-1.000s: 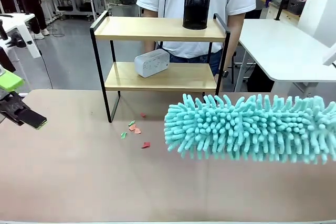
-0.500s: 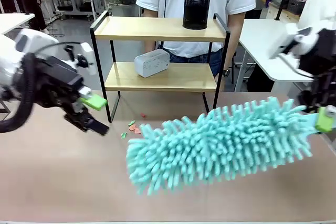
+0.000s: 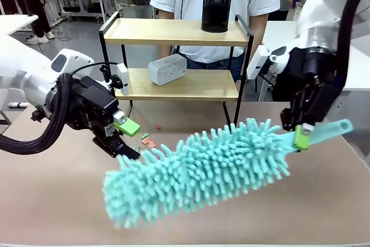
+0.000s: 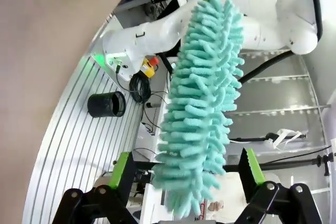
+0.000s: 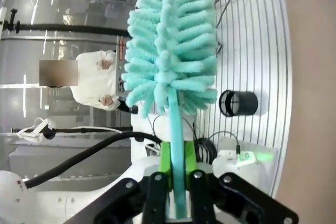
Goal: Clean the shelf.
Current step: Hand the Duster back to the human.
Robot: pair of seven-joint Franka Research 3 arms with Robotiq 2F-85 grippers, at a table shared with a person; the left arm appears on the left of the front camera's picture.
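Right gripper (image 3: 300,137): at frame right, jaws clamping the duster (image 3: 196,172) handle
Left gripper (image 3: 124,140): centre-left, jaws standing apart, flanking the duster tip
Shelf (image 3: 173,32): upper centre; holding black cup (image 3: 217,10); white box (image 3: 167,69)

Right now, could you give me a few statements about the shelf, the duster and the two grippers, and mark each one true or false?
1. The right gripper is shut on the handle of the teal duster. True.
2. The left gripper is clamped on the duster's fluffy head. False: its jaws are open, and in the left wrist view the tip of the head lies between its fingers without being gripped.
3. A black mesh cup stands on the top board of the shelf. True.
4. The white box lies on the table. False: it sits on the shelf's lower board.
5. Small paper scraps lie on the table near the shelf's left leg. True.
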